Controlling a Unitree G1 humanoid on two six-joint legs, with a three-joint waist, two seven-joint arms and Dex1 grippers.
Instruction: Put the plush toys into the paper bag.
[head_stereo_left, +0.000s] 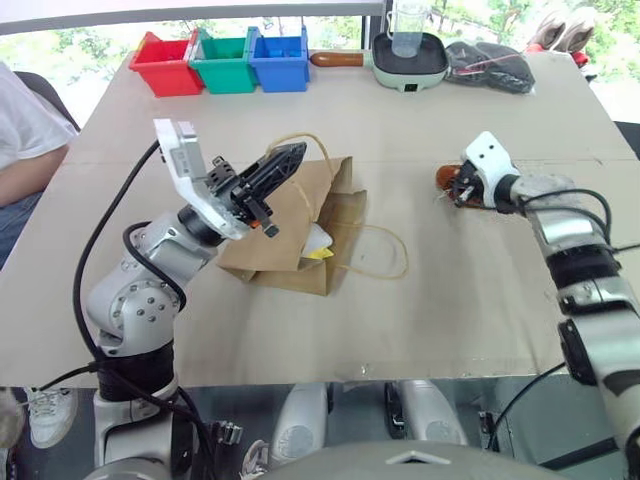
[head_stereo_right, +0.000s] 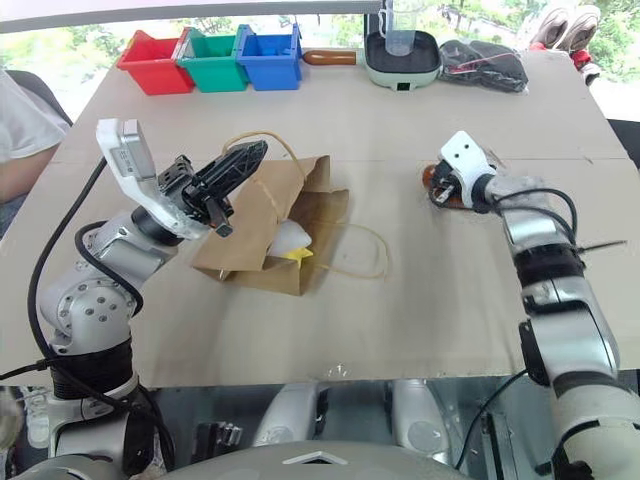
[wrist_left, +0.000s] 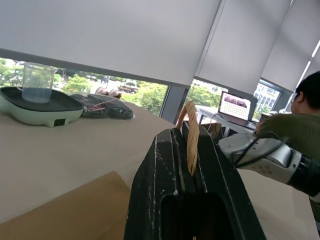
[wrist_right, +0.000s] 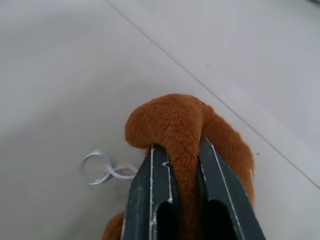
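From my station I see the left gripper (head_stereo_left: 288, 158) raised above the surface (head_stereo_left: 420, 320), its jaws pinched tight on one tan cord handle (wrist_left: 192, 131) of the paper bag (head_stereo_left: 290, 225); the cord runs up between the two black fingers. The bag lies mostly flat on the surface, its mouth facing the robot's right and lifted slightly by that handle. The second handle (head_stereo_left: 385, 262) lies loose on the surface beside the mouth.

The white plush toy (head_stereo_left: 316, 243) sits just inside the bag's mouth, a yellow end peeking out at the opening.

The right gripper (head_stereo_left: 462, 186) is well apart from the bag, out on the robot's right side of the surface. Its jaws are closed on a fold of the brown plush toy (wrist_right: 190, 135), which rests on the surface. A small metal ring on a thin cord (wrist_right: 97, 167) lies beside that toy.

Along the far edge stand a red bin (head_stereo_left: 163, 66), a green bin (head_stereo_left: 225, 64) and a blue bin (head_stereo_left: 278, 60), then a pale green tray (head_stereo_left: 410, 62) carrying a clear cup (head_stereo_left: 408, 30), and a dark bundle (head_stereo_left: 490, 65). I can read no writing or label on any of them.

A person's arm in a white sleeve (head_stereo_left: 25, 130) is at the surface's left side.
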